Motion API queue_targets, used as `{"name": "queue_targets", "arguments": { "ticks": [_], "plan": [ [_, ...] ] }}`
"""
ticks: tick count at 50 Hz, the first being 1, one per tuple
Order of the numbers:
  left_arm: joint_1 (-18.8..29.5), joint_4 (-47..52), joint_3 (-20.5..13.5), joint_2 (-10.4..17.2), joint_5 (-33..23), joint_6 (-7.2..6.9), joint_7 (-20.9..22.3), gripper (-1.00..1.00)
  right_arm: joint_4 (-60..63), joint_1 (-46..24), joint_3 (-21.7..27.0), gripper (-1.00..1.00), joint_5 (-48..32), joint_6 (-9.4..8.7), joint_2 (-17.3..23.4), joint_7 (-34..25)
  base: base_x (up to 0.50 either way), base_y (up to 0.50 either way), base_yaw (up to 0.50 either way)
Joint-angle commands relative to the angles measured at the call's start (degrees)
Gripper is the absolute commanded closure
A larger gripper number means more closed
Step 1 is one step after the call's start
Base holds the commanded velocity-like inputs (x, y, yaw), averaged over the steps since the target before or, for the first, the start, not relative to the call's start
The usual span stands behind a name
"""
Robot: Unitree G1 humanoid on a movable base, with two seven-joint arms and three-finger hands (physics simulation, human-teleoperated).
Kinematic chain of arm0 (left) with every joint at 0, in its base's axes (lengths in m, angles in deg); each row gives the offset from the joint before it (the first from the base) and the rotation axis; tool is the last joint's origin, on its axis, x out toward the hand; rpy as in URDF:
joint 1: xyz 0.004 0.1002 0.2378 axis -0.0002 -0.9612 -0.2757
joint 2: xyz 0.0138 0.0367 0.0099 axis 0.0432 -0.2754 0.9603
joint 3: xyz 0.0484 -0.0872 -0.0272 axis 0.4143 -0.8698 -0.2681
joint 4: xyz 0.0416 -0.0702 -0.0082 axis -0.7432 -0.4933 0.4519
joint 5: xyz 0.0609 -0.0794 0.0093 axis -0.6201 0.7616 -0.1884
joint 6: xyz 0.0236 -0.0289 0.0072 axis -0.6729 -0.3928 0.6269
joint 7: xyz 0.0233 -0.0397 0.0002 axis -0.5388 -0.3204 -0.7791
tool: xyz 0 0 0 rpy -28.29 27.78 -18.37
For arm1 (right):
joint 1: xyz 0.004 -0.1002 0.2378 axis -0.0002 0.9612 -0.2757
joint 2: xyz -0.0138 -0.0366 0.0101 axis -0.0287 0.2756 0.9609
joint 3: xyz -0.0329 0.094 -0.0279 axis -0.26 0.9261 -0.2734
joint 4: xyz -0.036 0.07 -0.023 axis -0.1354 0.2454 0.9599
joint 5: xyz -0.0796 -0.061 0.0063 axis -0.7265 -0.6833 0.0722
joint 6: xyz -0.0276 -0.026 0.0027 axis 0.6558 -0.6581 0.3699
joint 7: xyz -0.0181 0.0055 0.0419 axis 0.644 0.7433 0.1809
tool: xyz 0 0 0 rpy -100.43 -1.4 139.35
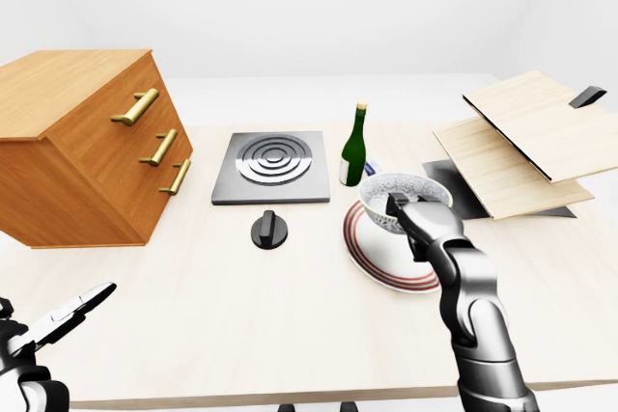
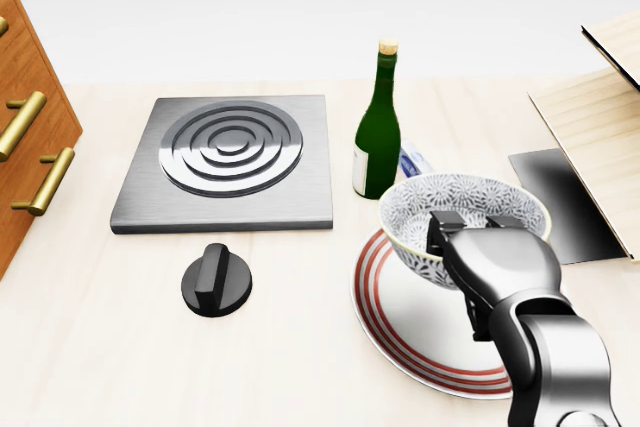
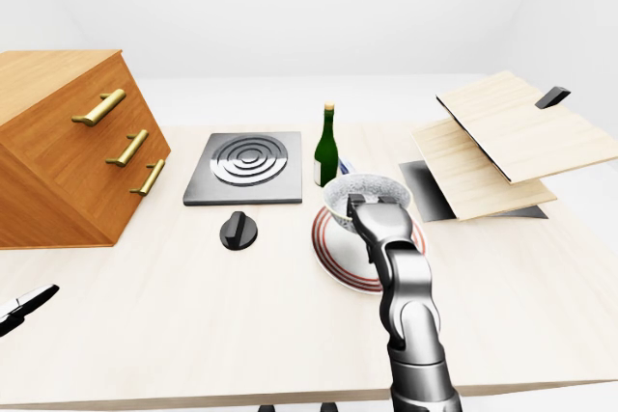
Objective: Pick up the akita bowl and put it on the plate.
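A pale wooden table (image 2: pixel 100 347) under a blank white backdrop carries everything here. The right hand (image 2: pixel 500 267) comes in from five o'clock in the head view with its fingers (image 2: pixel 446 223) hooked over the near rim of the patterned bowl (image 2: pixel 440 202), pinching the wall. The bowl hangs over the twelve o'clock part of the red-ringed plate (image 2: pixel 410 332), and the hand hides its foot, so I cannot tell whether it already rests there or hovers just above. That is the main risk. Let go now and the bowl may land on the plate's raised edge, rock and slide off toward the table. A one-sided rim pinch can also let it swing and tilt. The green bottle (image 2: pixel 378 127) stands just beside the bowl at ten o'clock, so a drift that way could knock it over. The black knob (image 2: pixel 216 280) at nine o'clock lies well apart. The left hand (image 1: pixel 58 320) idles low at seven o'clock in the left-eye view, fingers spread and empty.
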Motion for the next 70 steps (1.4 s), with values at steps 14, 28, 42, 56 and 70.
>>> {"name": "queue_targets", "arguments": {
  "ticks": [14, 28, 42, 56, 70],
  "plan": [
    [0.1, -0.8, 0.4, 0.3, 0.1, 0.6, -0.3, -1.0, -4.7, -2.3, 0.0, 1.0, 0.9, 0.0, 0.9, 0.0, 0.0, 0.0, 0.0],
    [-0.2, 0.6, -0.1, 0.0, 0.2, -0.36, 0.0, -1.0, -6.4, -2.3, -0.3, 1.0, 1.4, 0.0, 1.0, 0.0, 0.0, 0.0, 0.0],
    [0.0, 0.1, -0.1, -0.1, 0.0, 0.09, 0.1, -1.0, -7.7, -2.0, -0.4, 1.0, 2.1, 0.0, 1.3, 0.0, 0.0, 0.0, 0.0],
    [-0.1, 0.2, 0.0, 0.0, 0.1, 0.01, -0.1, -1.0, -9.2, -1.9, -0.8, 1.0, 2.6, 0.0, 1.2, 0.0, 0.0, 0.0, 0.0],
    [0.1, -0.7, 0.2, 0.3, 0.2, 0.63, -0.2, -1.0, -10.4, -1.7, -1.3, 1.0, 2.8, 0.0, 1.1, 0.0, 0.0, 0.0, 0.0]
  ]
}}
